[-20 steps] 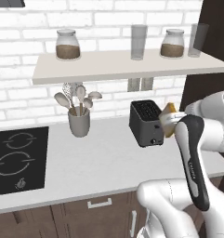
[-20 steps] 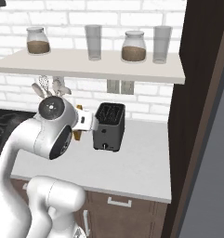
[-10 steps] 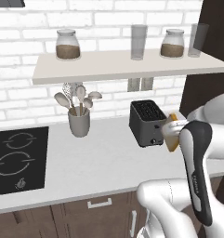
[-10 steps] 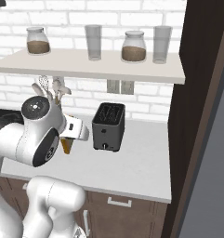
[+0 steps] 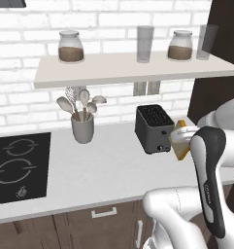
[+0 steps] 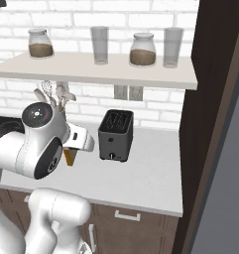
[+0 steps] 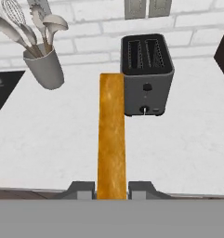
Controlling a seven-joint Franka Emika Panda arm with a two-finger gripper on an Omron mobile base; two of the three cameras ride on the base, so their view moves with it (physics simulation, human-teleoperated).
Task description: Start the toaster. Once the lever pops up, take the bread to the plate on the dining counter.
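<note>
Since a second ago the arm has shifted slightly back from the toaster [image 5: 154, 128], carrying the bread [image 7: 111, 135] with it: the slice was close beside the toaster's top then, and now it hangs a little lower and nearer the front edge of the worktop [image 5: 99, 170], still close beside the toaster.

Largest first. The worktop runs under a white brick wall, with a black hob [image 5: 19, 165] set into its left end and a shelf [image 5: 128, 68] of jars and glasses above; it only carries things here, for the dining counter and its plate lie outside these pictures. The arm is folded close over the worktop's front edge, which I judge to be a drawing-in ahead of a turn or a drive toward that counter.

The toaster stands near the wall on the worktop, its narrow face with the small knob turned toward the robot. Both slots look empty in the hand view, which fits the slice having been lifted out. I cannot see whether the lever is up.

A grey holder of spoons and a whisk [image 7: 41, 62] stands to the toaster's left, well apart from it and out of the way.

The bread is held on edge, so that the hand view sees its thin crust as a tall golden strip. The slice [image 7: 112, 188] is pinched narrowly on its lower end, one fingertip on each flat face. That grip suits pulling it straight up out of a slot; it will probably need tilting flat to lie on a plate.
</note>
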